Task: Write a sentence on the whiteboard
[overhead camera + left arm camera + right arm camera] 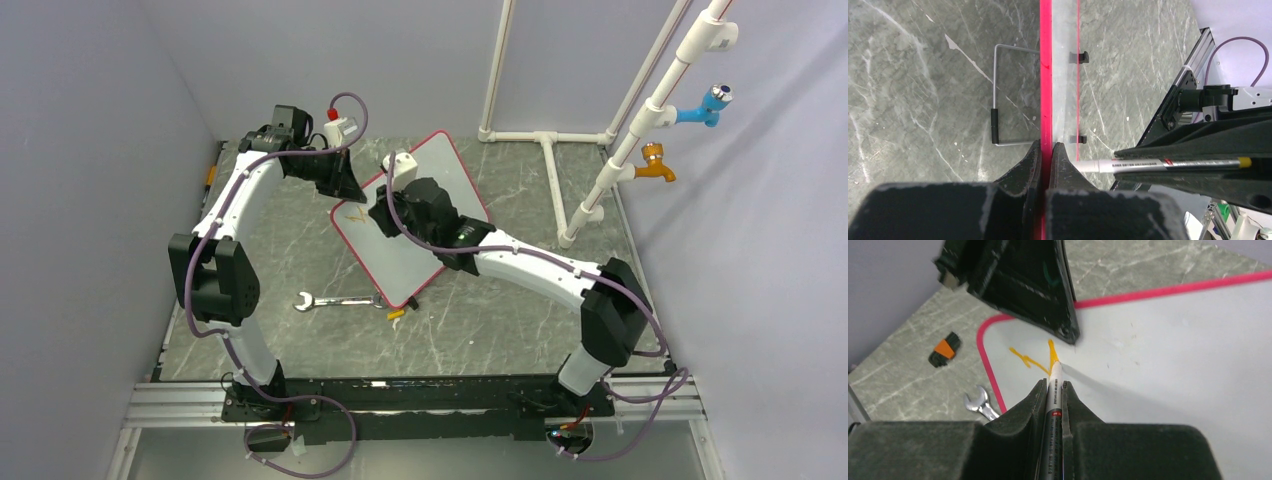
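On the left of the table (520, 310), the left gripper (1046, 147) is clenched on the pink rim of the whiteboard (398, 268), which sits askew at mid-table, while further right the right gripper (1053, 383) grasps a marker (1054, 400) whose tip touches orange strokes (1030, 361) on the board.

We find the whiteboard (450, 165) mid-counter (500, 320), the left pincer (1047, 150) on its left rim, the right pincer's (1054, 385) marker (1055, 377) on it; wrench (335, 301) and cap (397, 314) lie before it.
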Action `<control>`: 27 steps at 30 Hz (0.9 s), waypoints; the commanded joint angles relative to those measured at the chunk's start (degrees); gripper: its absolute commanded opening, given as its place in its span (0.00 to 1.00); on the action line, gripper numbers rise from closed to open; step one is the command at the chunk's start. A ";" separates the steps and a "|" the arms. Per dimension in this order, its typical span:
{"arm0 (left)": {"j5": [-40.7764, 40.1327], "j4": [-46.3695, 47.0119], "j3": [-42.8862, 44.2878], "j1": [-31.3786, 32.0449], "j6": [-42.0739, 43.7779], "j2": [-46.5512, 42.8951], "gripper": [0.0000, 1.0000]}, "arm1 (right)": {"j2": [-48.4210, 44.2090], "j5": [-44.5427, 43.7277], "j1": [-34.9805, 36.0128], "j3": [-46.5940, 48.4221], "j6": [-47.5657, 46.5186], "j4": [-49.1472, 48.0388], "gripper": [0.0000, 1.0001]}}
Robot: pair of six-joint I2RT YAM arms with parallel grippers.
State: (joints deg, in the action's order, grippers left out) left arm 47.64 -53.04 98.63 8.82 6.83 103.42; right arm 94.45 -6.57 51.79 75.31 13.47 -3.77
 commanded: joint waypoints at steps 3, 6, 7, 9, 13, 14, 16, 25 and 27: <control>-3.63 0.86 -0.02 1.01 4.60 -2.17 0.00 | -3.07 -3.32 -0.07 -5.94 -0.29 0.51 0.00; -3.62 0.92 -0.10 1.02 4.60 -2.28 0.00 | -2.99 -3.53 -0.33 -5.78 -0.37 0.82 0.00; -3.66 0.85 -0.10 1.02 4.64 -2.26 0.00 | -2.82 -3.76 -0.33 -5.36 -0.45 0.93 0.00; -3.75 0.85 -0.11 1.10 4.68 -2.33 0.00 | -2.43 -4.12 -0.57 -4.31 -0.76 0.96 0.00; -3.72 0.80 -0.15 1.28 4.90 -2.34 0.00 | -1.40 -4.93 -1.22 -1.31 -1.83 1.46 0.00; -3.75 0.70 -0.11 1.29 4.86 -2.35 0.00 | -1.12 -4.94 -1.50 -0.45 -2.06 1.50 0.00; -3.78 0.76 -0.19 1.36 4.93 -2.43 0.00 | -0.59 -4.87 -2.20 1.56 -2.50 1.81 0.00; -3.74 0.57 -0.19 1.64 5.10 -2.56 0.00 | 2.29 -3.13 -3.80 7.06 -3.40 2.41 0.00; -3.82 0.59 -0.19 1.64 5.04 -2.61 0.00 | 2.34 -2.89 -3.75 7.08 -3.22 2.34 0.00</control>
State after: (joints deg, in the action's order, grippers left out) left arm 47.64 -53.04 98.63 9.08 6.83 103.20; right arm 95.74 -9.52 48.01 79.94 11.29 -1.08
